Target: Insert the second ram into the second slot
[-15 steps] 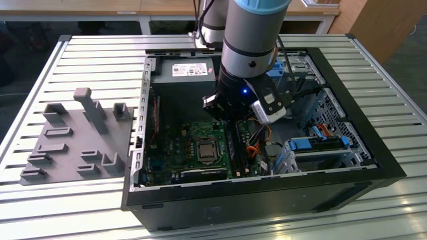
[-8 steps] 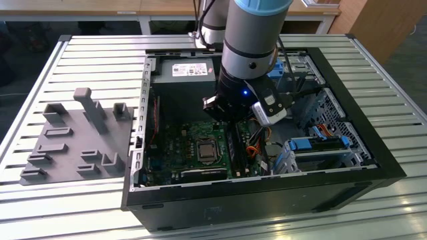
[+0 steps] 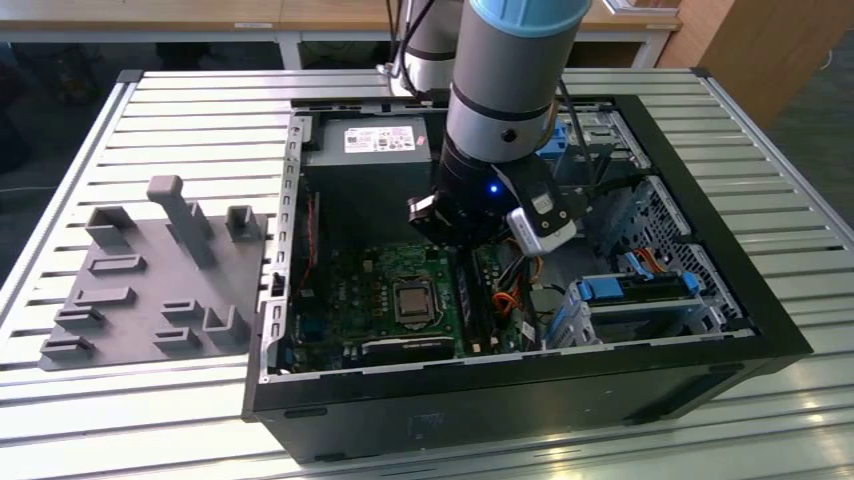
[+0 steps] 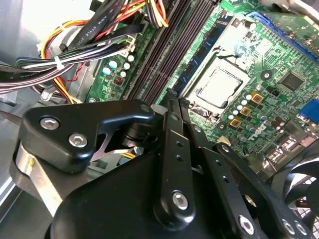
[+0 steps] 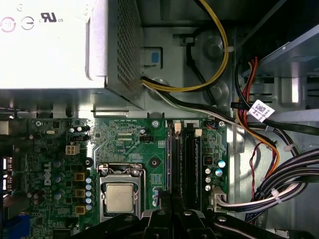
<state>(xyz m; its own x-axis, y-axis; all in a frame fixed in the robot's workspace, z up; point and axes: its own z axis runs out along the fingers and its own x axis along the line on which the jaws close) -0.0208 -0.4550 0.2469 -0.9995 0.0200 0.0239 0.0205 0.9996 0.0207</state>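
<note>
Your ram reads, in the second wrist view, as the thin blue strip standing on edge in the row of slots. It is on the side nearest the CPU socket. It runs lengthwise with the slots, which is how it has to sit to go down into one. You cannot tell from here whether it is fully seated or just resting in the slot's mouth.

The gripper is directly over the strip's near end, with the fingers pressed together and the tips pointing down at its top edge. That suits pushing on a stick more than carrying one, though this is a judgement. Any sliver of board between the tips would be hidden by the fingers themselves.

In the first wrist view the gripper lines up with the slots beside the socket, so the arm is squared to the row.

The cables are bundled off on the slots' far side from the socket, clear of the fingers. In the exterior view the arm reaches straight down into the open case, the gripper low over the board.
</note>
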